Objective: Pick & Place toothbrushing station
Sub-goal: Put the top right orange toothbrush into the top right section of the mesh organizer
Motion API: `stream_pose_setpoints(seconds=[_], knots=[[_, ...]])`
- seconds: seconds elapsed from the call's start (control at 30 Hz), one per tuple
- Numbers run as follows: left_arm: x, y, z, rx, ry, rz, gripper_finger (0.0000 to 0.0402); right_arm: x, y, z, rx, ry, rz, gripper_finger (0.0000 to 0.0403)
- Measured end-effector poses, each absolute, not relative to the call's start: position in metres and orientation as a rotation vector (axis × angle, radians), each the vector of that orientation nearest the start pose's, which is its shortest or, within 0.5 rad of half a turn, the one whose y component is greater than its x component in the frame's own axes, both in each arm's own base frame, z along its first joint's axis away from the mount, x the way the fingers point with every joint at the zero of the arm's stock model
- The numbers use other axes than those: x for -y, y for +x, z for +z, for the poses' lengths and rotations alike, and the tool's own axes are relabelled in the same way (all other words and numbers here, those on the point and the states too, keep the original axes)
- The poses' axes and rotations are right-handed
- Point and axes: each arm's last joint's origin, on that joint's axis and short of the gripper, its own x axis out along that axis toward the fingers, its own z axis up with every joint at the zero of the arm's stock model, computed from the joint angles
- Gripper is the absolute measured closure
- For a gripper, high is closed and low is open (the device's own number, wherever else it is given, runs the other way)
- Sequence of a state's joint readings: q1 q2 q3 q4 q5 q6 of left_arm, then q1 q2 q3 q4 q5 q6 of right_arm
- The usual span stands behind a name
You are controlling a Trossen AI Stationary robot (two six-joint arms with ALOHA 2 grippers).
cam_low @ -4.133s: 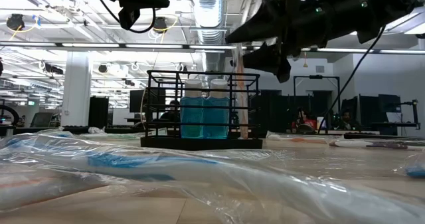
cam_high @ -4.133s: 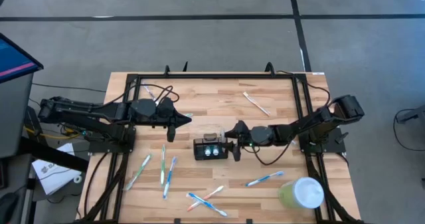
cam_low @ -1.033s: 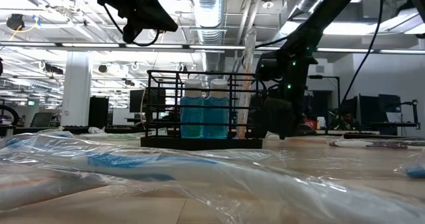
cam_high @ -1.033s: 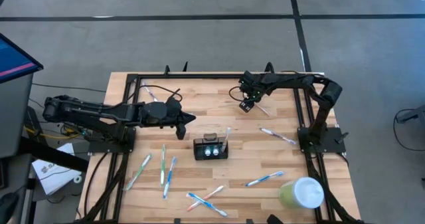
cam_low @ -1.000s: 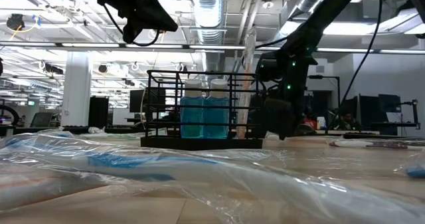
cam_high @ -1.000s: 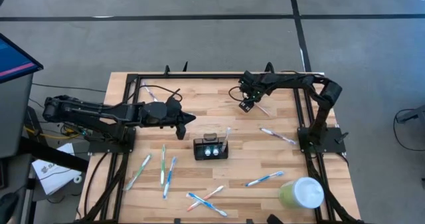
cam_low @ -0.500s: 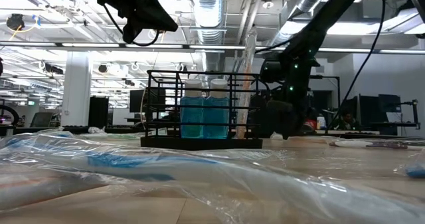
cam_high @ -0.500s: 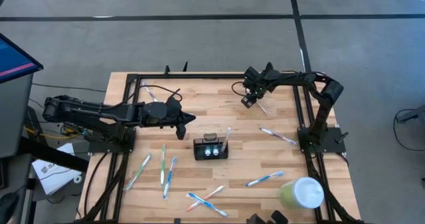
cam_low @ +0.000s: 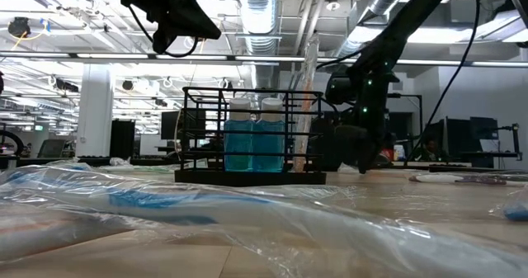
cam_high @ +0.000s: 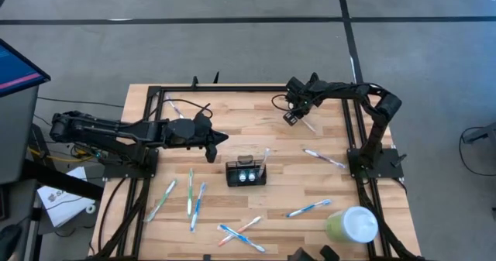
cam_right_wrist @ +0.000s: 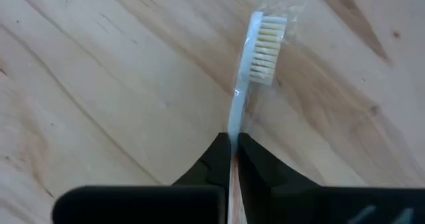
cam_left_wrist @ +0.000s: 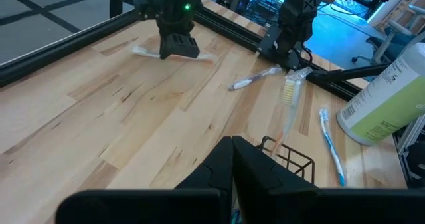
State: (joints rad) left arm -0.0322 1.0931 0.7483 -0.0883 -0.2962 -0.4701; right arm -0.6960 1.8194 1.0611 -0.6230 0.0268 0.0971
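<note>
Moment of grasp at the far side of the table. Nearest the low camera lay wrapped toothbrushes (cam_low: 165, 202), blurred in that view. Behind them, at mid-table, stood the toothbrushing station (cam_high: 246, 172), a black wire holder with two blue bottles (cam_low: 254, 144) and one brush upright in it. The left gripper (cam_high: 211, 142) hovered beside the station with its fingers together, holding nothing. At the far edge, the right gripper (cam_high: 291, 116) had closed within the last second, its fingers drawn in from half-open onto the handle of a white toothbrush (cam_right_wrist: 251, 71) lying flat on the wood. Judged from this, the pick was made and the carry back to the station remained. Only the right wrist view showed the handle pinched between the fingertips; the high view showed where that brush lay relative to the station, well apart. The left wrist view showed the white-and-green canister (cam_left_wrist: 388, 98) beyond the station.
</note>
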Motion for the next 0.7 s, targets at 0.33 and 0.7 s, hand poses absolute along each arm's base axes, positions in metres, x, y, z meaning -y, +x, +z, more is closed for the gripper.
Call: stream_pose_setpoints(seconds=[0.33, 0.7], knots=[[-0.001, 0.236, 0.272, -0.36, -0.389, 0.35, 0.0402, 0.202, 0.246, 0.153, -1.344, 0.541, -0.649, 0.0402], [-0.001, 0.236, 0.272, -0.36, -0.389, 0.35, 0.0402, 0.194, 0.251, 0.188, -1.215, 0.478, -0.638, 0.0402]])
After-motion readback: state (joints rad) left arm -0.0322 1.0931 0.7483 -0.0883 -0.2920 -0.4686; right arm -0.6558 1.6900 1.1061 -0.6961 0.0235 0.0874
